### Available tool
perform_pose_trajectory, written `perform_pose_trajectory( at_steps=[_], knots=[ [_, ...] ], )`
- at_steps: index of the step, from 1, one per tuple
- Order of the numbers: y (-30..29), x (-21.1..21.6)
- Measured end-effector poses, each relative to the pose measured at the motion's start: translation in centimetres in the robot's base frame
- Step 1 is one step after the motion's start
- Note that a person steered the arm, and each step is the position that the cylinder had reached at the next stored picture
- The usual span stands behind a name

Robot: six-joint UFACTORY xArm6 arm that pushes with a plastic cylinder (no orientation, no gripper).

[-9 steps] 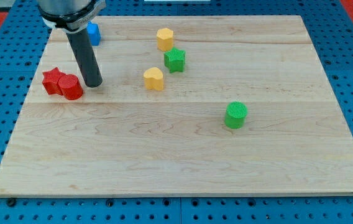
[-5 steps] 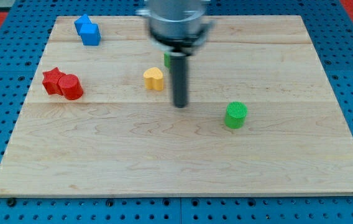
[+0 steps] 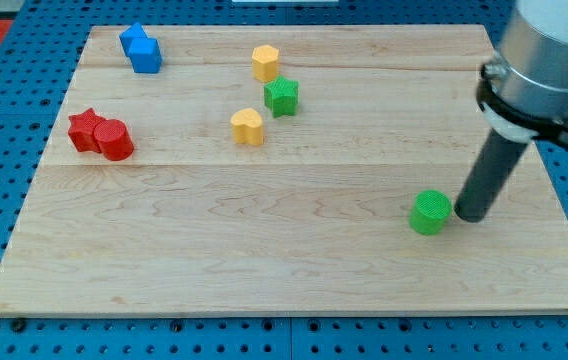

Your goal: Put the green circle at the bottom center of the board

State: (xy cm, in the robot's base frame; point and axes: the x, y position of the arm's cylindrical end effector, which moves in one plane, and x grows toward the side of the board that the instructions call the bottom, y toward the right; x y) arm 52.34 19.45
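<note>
The green circle (image 3: 430, 212) is a short ribbed cylinder on the wooden board (image 3: 294, 270), right of centre and in the lower half. My tip (image 3: 469, 216) stands just to its right, touching or almost touching its side. The dark rod rises from there toward the view's top right.
A green star (image 3: 281, 96), a yellow hexagon (image 3: 265, 62) and a yellow heart (image 3: 248, 127) sit in the upper middle. A blue block (image 3: 141, 49) is at the top left. A red star (image 3: 85, 130) and red cylinder (image 3: 115, 140) touch at the left.
My tip swept from the left side across the board to the right of the green circle. The green circle has shifted right and down the view.
</note>
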Motion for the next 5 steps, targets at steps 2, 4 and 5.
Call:
perform_pose_trajectory(
  at_steps=[2, 4, 5],
  knots=[
    [-16.8, -3.7],
    [-21.8, -7.1],
    [-24.0, -6.6]
  ],
)
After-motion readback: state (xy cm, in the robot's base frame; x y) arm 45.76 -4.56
